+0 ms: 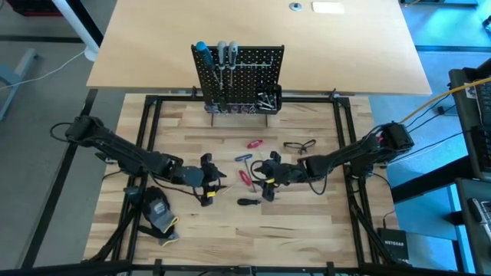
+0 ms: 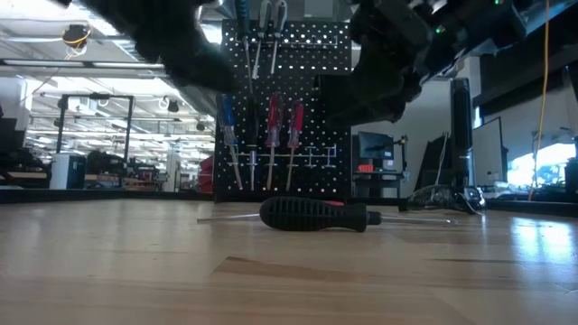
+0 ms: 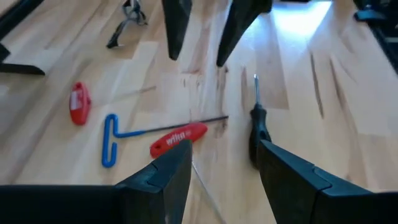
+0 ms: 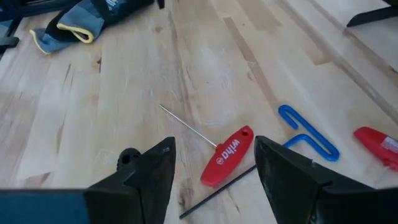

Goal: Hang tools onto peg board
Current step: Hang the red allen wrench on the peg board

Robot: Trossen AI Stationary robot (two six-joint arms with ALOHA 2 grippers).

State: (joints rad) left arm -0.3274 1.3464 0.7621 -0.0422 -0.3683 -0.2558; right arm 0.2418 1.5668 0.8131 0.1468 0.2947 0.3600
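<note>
Wooden tabletop [image 1: 307, 222]: both open grippers, left gripper [image 1: 211, 178] and right gripper [image 1: 270, 178], flank the red screwdriver [image 4: 227, 155] (empty-jawed); simultaneous reaching risks collision.

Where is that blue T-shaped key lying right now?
In the high view, the blue T-shaped key lies flat on the wooden table, near the middle, between the small red piece and the red-handled screwdriver.

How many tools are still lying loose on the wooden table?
4 that I can make out: a small red tool nearest the peg board, a blue T-shaped key, a red-handled screwdriver, and a black-handled screwdriver. The arms may hide more.
</note>
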